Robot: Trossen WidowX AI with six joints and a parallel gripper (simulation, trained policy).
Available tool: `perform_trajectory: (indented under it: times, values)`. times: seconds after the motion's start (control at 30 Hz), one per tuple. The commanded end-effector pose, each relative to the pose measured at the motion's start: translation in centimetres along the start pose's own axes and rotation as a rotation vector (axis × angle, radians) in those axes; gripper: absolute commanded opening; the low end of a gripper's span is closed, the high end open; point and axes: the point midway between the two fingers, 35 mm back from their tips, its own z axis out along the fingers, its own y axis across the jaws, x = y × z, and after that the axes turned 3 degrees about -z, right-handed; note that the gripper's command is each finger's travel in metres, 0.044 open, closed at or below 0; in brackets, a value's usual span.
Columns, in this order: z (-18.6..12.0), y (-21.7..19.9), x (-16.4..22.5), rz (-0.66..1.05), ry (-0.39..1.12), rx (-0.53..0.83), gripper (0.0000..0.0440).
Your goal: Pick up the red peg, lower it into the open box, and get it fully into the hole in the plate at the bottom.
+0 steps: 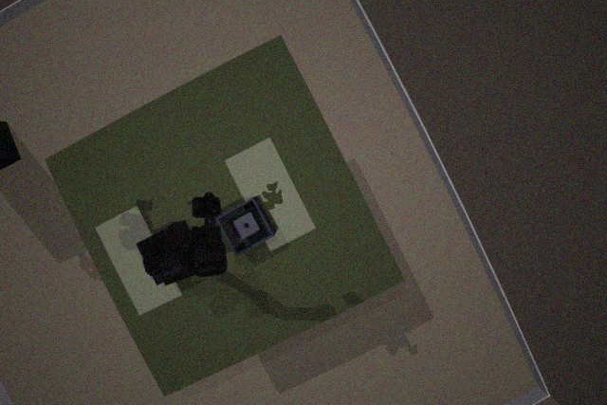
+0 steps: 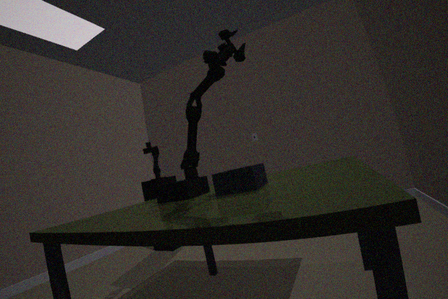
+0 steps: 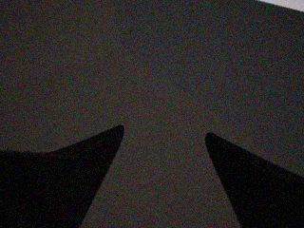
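Observation:
My gripper (image 2: 241,37) (image 3: 163,132) is open, with bare space between its dark fingertips. It is raised high above the table and points up and outward, well away from the box. The open box (image 1: 266,221) (image 2: 239,180) stands on the table next to the arm's base. In the top view a pale square plate (image 1: 240,230) shows at the box's bottom, with a small dark spot at its middle. I cannot make out the red peg in any view, nor tell whether that spot is an empty hole or a peg's end. The light is dim.
The dark arm base (image 1: 166,253) (image 2: 183,188) stands close beside the box. A thin post (image 2: 156,163) rises behind the base. The green table top (image 1: 195,145) (image 2: 336,187) carries bright light patches and shadows of the arm.

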Motion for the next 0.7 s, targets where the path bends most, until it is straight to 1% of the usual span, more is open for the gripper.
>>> perform_trajectory:
  times: [0.0, 0.03, 0.07, 0.37, 0.67]
  values:
    - [-0.2, 0.0, 0.7, 0.012, 0.027, 0.004, 0.0418]
    - [-0.3, 0.1, 1.4, 0.029, 0.057, 0.007, 0.0434]
    - [-0.5, 0.2, 2.1, 0.05, 0.085, 0.009, 0.044]
    - [-2.9, 1.6, 7.9, 0.241, 0.333, 0.026, 0.044]
    - [-6.4, 4.0, 12.6, 0.43, 0.581, 0.052, 0.044]
